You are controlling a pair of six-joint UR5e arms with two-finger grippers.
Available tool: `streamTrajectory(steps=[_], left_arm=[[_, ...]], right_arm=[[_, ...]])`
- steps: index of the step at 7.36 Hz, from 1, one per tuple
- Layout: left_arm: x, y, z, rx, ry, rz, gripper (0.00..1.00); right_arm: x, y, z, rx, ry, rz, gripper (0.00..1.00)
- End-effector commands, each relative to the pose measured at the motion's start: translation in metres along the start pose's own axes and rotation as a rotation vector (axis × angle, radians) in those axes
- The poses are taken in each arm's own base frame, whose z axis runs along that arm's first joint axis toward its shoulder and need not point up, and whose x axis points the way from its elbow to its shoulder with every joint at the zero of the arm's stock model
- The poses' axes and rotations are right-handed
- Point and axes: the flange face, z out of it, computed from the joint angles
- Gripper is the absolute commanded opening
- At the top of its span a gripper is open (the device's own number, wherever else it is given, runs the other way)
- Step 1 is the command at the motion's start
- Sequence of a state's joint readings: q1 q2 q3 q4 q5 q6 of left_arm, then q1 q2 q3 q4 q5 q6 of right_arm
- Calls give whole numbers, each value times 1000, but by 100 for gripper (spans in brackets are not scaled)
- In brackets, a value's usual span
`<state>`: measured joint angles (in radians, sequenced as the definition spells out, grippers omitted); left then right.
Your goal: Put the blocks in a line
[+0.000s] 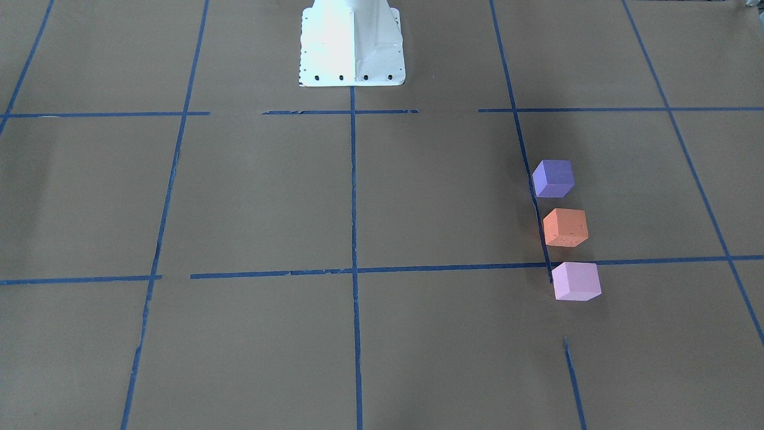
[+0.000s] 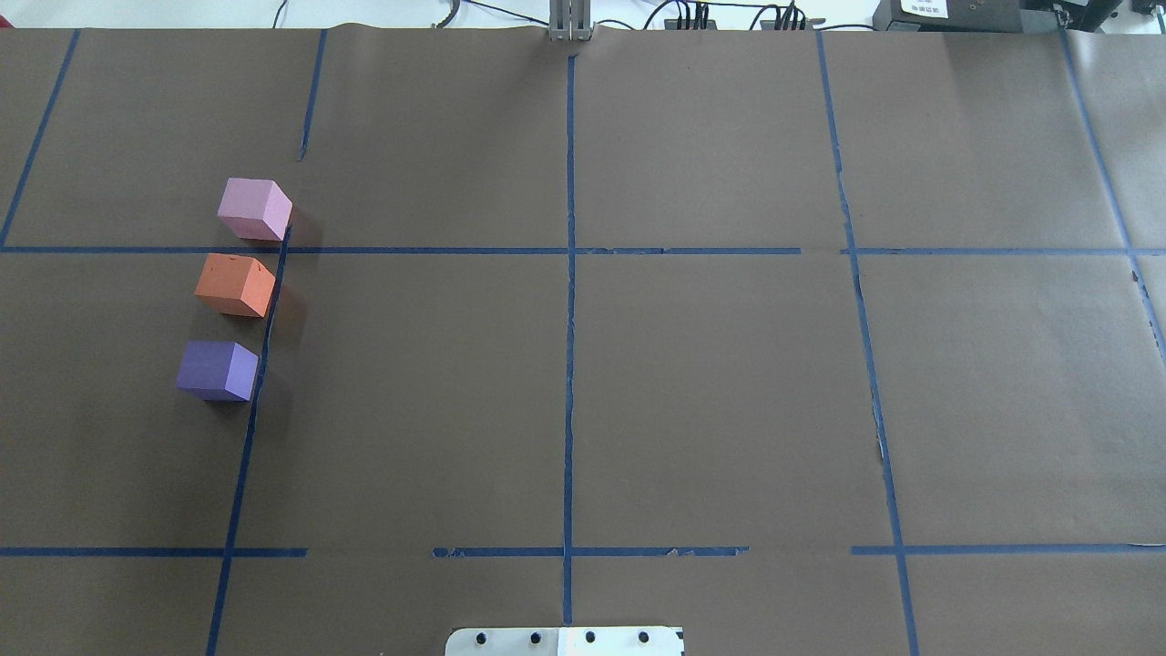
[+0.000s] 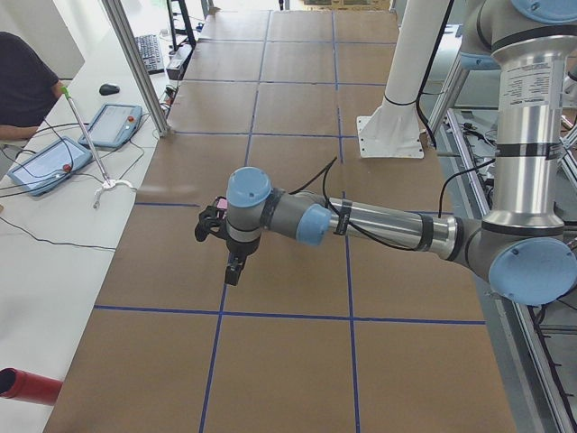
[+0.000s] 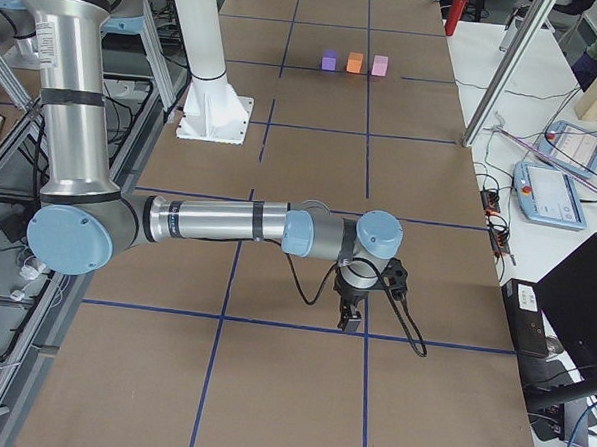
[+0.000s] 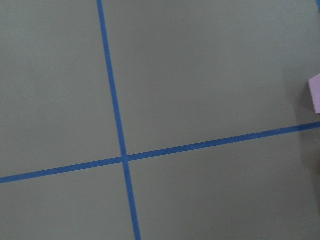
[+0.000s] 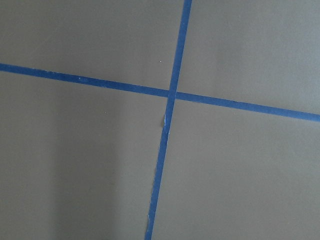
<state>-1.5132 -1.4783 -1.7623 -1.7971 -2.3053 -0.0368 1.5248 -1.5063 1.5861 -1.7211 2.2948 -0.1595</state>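
Note:
Three cubes stand in a straight row beside a blue tape line on my left side of the table: the blue-violet block (image 1: 553, 178), the orange block (image 1: 566, 227) and the pale pink block (image 1: 576, 281). From overhead, pink (image 2: 254, 209) is farthest from me, orange (image 2: 235, 284) in the middle, violet (image 2: 217, 370) nearest. Small gaps separate them. The left gripper (image 3: 233, 266) shows only in the exterior left view, pointing down; it is open. The left wrist view catches the pink block's edge (image 5: 315, 95). The right gripper (image 4: 352, 316) shows only in the exterior right view, far from the blocks; it is open.
The white robot pedestal (image 1: 352, 45) stands at the table's robot side. Blue tape lines (image 2: 569, 273) grid the brown paper. A side bench with tablets (image 3: 45, 167) and a metal pole (image 3: 135, 63) borders the far edge. A red cylinder (image 3: 27, 386) lies on that bench.

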Motion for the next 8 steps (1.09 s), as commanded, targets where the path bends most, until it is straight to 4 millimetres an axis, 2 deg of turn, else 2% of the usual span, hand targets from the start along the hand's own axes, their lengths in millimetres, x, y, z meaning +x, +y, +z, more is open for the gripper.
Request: streamTrajectory(steps=[1, 2, 3, 4, 5, 6, 7, 8], left_arm=[[-25, 53, 22, 19, 58, 15, 100], [-30, 59, 28, 4, 59, 3, 100], [-35, 74, 33, -18, 59, -21, 100], [-38, 78, 35, -26, 54, -30, 100], [-51, 79, 17, 15, 32, -46, 100], [-72, 90, 3, 46, 11, -97, 100], [-70, 89, -2, 57, 10, -94, 100], [-74, 92, 2, 48, 9, -101, 100]], right_arm=[[0, 0, 0, 0, 0, 0, 100], [0, 0, 0, 0, 0, 0, 100], [1, 0, 0, 1, 0, 1, 100], [0, 0, 0, 0, 0, 0, 100], [0, 0, 0, 0, 0, 0, 100], [0, 0, 0, 0, 0, 0, 100], [0, 0, 0, 0, 0, 0, 100], [0, 0, 0, 0, 0, 0, 100]])
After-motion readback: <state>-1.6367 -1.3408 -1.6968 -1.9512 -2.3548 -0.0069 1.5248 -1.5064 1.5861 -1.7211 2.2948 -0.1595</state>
